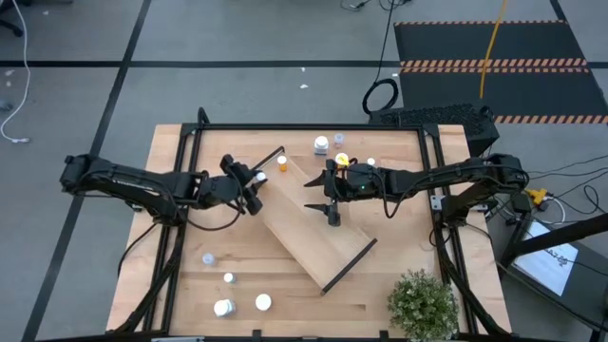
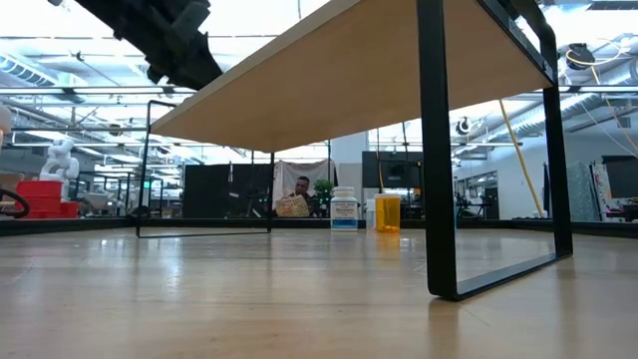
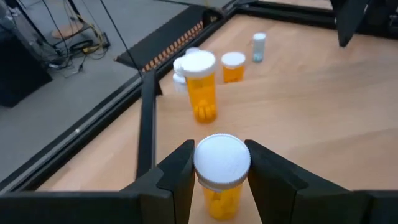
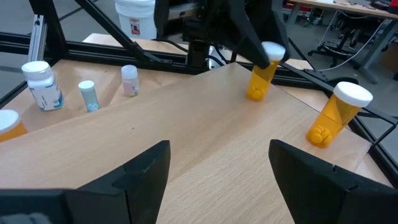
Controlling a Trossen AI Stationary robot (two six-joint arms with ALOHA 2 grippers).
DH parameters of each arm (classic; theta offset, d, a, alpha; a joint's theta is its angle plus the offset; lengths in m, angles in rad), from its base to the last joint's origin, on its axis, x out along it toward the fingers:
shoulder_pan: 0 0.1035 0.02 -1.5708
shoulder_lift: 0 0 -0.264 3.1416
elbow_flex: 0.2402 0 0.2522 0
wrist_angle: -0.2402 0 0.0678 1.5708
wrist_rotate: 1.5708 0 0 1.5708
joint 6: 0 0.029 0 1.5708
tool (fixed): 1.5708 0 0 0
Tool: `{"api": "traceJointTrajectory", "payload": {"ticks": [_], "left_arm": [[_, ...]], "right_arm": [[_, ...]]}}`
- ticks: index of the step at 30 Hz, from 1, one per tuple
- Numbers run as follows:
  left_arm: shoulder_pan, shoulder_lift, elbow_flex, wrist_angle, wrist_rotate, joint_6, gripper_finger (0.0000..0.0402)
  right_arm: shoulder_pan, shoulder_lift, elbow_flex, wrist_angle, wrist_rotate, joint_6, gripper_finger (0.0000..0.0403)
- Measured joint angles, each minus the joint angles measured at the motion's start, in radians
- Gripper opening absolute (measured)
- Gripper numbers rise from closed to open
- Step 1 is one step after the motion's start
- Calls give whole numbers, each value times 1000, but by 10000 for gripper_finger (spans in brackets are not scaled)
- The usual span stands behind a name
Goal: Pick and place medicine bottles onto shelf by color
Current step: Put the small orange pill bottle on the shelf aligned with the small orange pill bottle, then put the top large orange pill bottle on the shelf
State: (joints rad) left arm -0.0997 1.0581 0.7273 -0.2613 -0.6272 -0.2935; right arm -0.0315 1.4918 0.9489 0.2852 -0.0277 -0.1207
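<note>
Left wrist view: left gripper fingers clamped on an orange bottle at the shelf end, another orange bottle just ahead. Right gripper spread wide, empty, over the board.

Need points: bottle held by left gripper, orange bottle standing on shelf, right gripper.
held orange bottle (image 3: 222, 160), left wrist view, white cap.
standing orange bottle (image 3: 201, 93), left wrist view, orange body.
right gripper (image 4: 214, 163), right wrist view, midway between fingertips.
</note>
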Motion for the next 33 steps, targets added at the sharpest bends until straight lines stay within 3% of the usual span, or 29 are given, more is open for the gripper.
{"api": "traceJointTrajectory", "payload": {"ticks": [13,26,33], "left_arm": [[-1,-3,1,-48,-4,4,139],[0,-5,1,-43,-2,11,216],[0,-31,1,-11,-23,61,230]], "right_arm": [[0,0,0,2,0,2,270],[0,0,0,2,0,3,270],[0,0,0,2,0,3,270]]}}
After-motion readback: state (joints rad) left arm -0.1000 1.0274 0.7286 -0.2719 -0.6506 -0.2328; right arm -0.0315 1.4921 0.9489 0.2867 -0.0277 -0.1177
